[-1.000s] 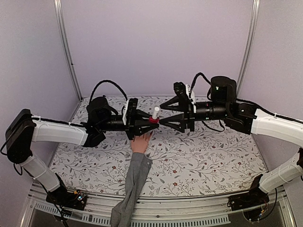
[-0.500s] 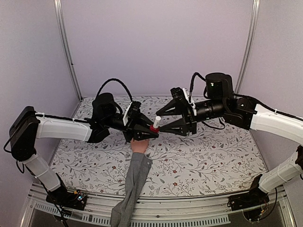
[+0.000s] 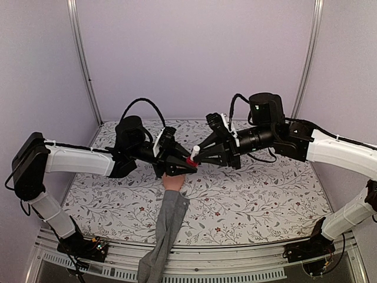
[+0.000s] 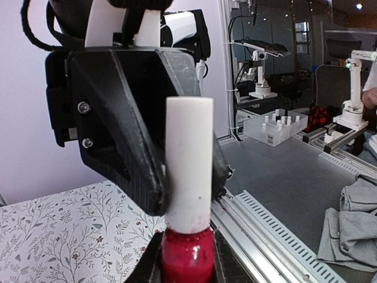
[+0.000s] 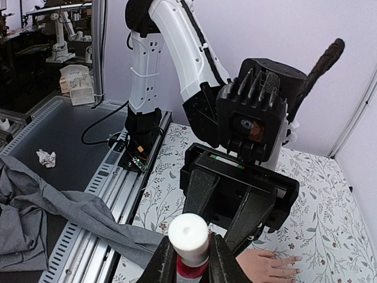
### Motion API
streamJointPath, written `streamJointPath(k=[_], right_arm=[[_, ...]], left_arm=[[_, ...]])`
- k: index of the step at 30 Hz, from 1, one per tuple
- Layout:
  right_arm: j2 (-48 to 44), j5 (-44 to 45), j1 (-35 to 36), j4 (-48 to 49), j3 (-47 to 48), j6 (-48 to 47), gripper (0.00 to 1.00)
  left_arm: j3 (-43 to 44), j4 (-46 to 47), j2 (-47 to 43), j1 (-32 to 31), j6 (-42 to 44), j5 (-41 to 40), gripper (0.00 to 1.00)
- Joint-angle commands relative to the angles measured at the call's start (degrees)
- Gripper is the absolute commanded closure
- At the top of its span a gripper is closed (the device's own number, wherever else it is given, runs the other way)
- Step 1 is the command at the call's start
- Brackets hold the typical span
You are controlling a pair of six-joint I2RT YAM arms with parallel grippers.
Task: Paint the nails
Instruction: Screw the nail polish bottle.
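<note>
Lilac walls close in a floral-print worktop where two arms meet above the middle. From the left, the left arm reaches in, its posture matching that of half a second ago. The left end effector is clamped narrow on a small red polish bottle, holding it upright in the air; the left wrist view shows its fingers pressed to both sides of the red glass.

Just below the bottle lies the peach mannequin hand, palm down on the worktop, its grey sleeve trailing over the near edge. From above, the left end effector hides its fingertips. The right wrist view shows the spread fingers, with the nails at their tips too small to make out.

On the bottle stands a white cap. The right end effector has changed most: a second ago and half a second ago its jaws stood wide on either side of the cap, and now they have drawn in and pinch the cap, as both wrist views show. The right arm has edged leftward and lower over that second.
</note>
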Motion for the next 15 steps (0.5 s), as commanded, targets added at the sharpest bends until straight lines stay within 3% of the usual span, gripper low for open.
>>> streamJointPath(k=[1, 5, 15], right_arm=[[1.17, 1.75, 0.82, -0.91, 2.68, 1.1, 0.85], [1.96, 4.3, 1.29, -1.13, 3.14, 1.77, 0.95], [2.93, 11.65, 1.41, 0.43, 3.11, 3.91, 1.0]], left_arm=[[1.16, 1.41, 0.01, 0.31, -0.45, -1.16, 1.0], [0.74, 2.38, -0.35, 0.66, -0.39, -3.22, 1.0], [-3.37, 8.89, -3.43, 1.05, -0.38, -15.91, 1.0]])
